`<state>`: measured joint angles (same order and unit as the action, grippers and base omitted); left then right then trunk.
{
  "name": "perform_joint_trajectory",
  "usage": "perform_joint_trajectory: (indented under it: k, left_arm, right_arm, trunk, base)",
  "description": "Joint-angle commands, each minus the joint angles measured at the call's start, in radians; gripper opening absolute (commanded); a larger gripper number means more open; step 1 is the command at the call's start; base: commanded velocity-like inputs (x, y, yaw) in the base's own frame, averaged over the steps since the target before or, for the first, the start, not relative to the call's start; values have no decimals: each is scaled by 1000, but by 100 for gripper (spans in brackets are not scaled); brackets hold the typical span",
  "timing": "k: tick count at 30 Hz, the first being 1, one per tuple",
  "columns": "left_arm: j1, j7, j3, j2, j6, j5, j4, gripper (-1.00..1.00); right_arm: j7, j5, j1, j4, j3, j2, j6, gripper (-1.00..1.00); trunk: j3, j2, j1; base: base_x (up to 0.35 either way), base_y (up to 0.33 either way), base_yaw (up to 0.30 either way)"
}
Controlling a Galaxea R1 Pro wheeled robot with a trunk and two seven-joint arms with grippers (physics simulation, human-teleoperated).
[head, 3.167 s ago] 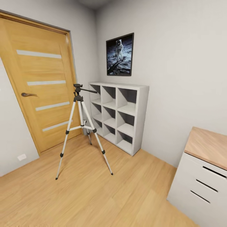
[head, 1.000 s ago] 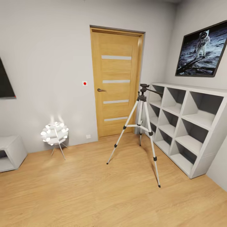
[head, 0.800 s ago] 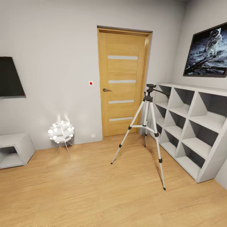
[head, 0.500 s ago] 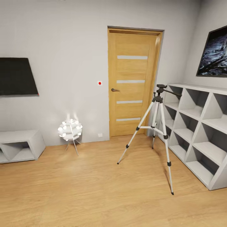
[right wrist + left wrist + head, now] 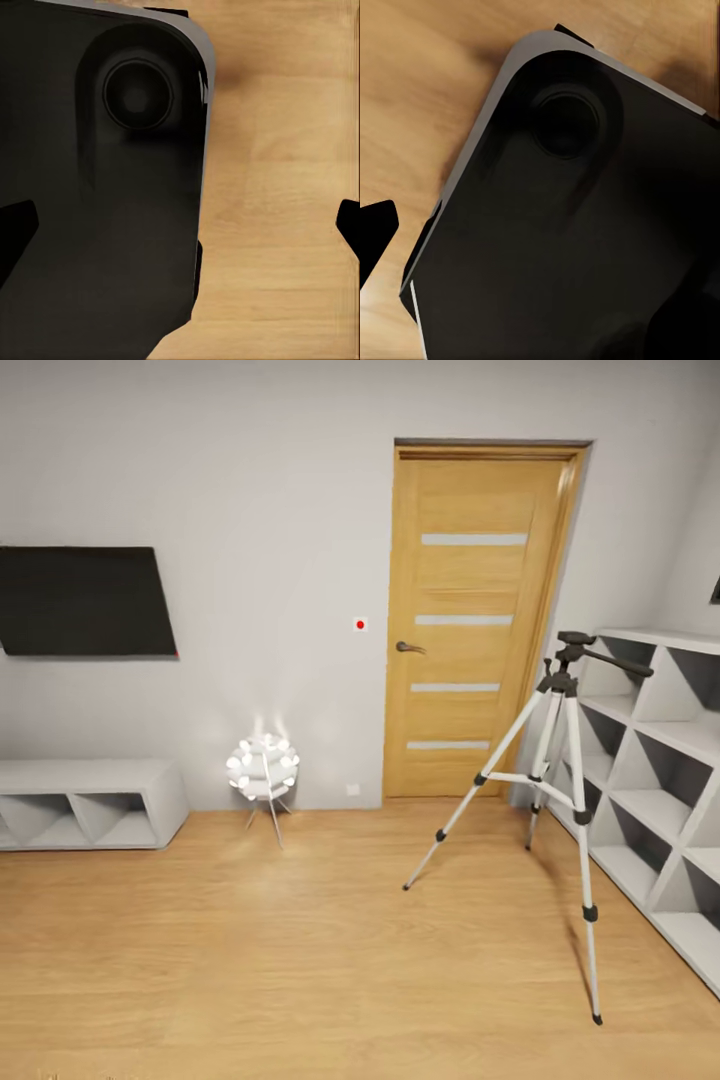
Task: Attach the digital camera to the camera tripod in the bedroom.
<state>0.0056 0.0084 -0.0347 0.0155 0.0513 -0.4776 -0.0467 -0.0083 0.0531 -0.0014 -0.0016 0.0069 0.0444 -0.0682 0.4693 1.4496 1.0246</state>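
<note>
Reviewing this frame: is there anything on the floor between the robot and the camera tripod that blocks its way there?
Nothing visible does. The camera tripod stands before the white shelving, right of the wooden door; bare plank floor lies in front of it. The globe lamp stands off to the left.

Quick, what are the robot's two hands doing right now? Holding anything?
Left gripper: one dark fingertip shows over the robot's black base; open or shut cannot be told.
Right gripper: open, holding nothing, fingertips wide apart above the wood floor.

head faces door (image 5: pixel 480 620), wrists over floor (image 5: pixel 285 187)
</note>
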Motion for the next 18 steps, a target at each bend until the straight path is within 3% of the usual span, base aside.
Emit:
perform_joint_trajectory:
  k: [1,18]
  left_arm:
    - [1,1,-3,0,1,0,-2,100]
    - [1,2,-4,0,1,-1,-2,100]
  right_arm:
    - [-1,6,0,0,0,0,-2,100]
    - [-1,5,0,0,0,0,-2,100]
  trunk:
    - [1,0,0]
    - [1,0,0]
  base:
    - [232,-163,278]
    - [247,-173,278]
